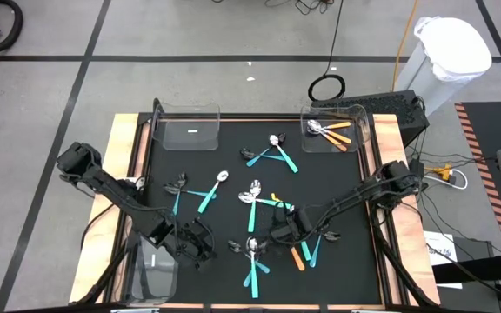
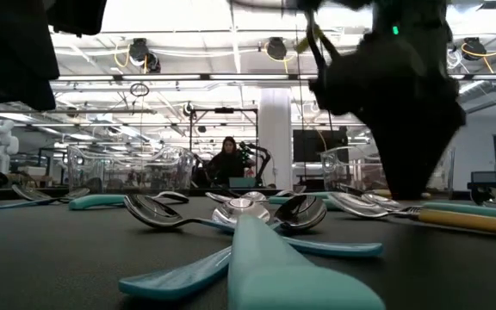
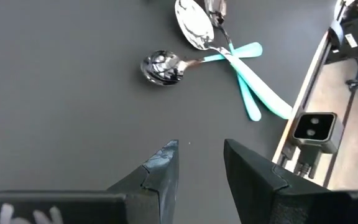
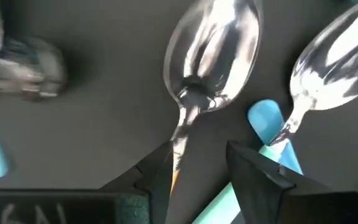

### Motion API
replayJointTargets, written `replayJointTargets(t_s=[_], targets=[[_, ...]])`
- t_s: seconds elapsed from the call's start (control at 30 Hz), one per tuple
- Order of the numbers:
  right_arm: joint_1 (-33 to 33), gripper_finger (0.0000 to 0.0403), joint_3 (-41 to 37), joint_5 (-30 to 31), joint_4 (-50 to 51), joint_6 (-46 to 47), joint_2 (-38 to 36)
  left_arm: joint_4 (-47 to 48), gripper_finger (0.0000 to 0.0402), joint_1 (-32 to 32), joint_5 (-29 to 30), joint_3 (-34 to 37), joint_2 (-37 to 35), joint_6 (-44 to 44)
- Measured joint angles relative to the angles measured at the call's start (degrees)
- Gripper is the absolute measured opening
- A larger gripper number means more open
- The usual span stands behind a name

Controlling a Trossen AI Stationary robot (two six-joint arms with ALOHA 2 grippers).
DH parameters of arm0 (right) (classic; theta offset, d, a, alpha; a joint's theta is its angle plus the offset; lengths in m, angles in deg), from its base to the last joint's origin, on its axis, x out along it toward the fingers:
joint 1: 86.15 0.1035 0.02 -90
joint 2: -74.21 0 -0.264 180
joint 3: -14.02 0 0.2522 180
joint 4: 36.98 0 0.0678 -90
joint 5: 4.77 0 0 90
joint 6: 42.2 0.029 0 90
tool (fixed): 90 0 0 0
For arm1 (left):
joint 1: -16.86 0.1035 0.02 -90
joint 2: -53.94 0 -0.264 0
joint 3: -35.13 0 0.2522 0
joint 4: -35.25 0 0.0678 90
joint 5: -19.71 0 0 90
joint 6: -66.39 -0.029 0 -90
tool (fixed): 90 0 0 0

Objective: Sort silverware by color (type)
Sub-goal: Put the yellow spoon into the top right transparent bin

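Spoons with teal, blue or orange handles lie scattered flat on the black mat [image 1: 233, 217], in small heaps [image 1: 272, 152] [image 1: 255, 198] [image 1: 252, 256]. My right gripper [image 4: 199, 149] [image 1: 290, 228] points down over the mat's right half, open. Its fingers stand on either side of the neck [image 4: 182, 127] of a shiny spoon [image 4: 213, 56] whose handle shows a bit of orange. A teal-handled spoon [image 4: 328, 68] lies beside it. My left gripper [image 3: 201, 162] [image 1: 194, 243] hangs open over bare mat at the near left, with three spoons [image 3: 194, 37] ahead of it.
A clear bin [image 1: 333, 130] at the far right holds orange-handled pieces. Another clear bin [image 1: 190, 130] stands at the far left and a third [image 1: 150, 269] at the near left, beside my left gripper. A wooden rim [image 1: 390, 174] frames the mat.
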Motion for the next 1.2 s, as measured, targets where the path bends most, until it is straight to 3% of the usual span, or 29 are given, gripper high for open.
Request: replayJointTargets(t_s=[0.23,0.47,0.8,1.0,1.2], targets=[[-0.28,0.0139,-0.33,-0.14,-6.30,-0.86,2.05,0.14,0.0129,1.81,-1.07,0.00,0.00,-0.76],[-0.28,0.0120,-0.33,-0.21,-6.33,0.74,2.05,-0.08,0.0129,1.84,-2.27,0.00,0.00,-1.07],[-2.46,0.0014,-0.33,-0.86,-3.14,-3.88,2.05,-0.45,0.0129,3.58,-3.88,-1.18,-0.02,-1.94],[-3.41,0.0018,1.60,-2.07,-3.02,-5.81,1.88,-0.06,0.0129,5.68,-6.39,-3.78,-1.89,-10.18],[-4.75,0.0011,8.54,-3.47,-2.32,-9.40,1.74,0.46,0.0129,8.04,-6.48,-4.58,-7.33,-19.49]])
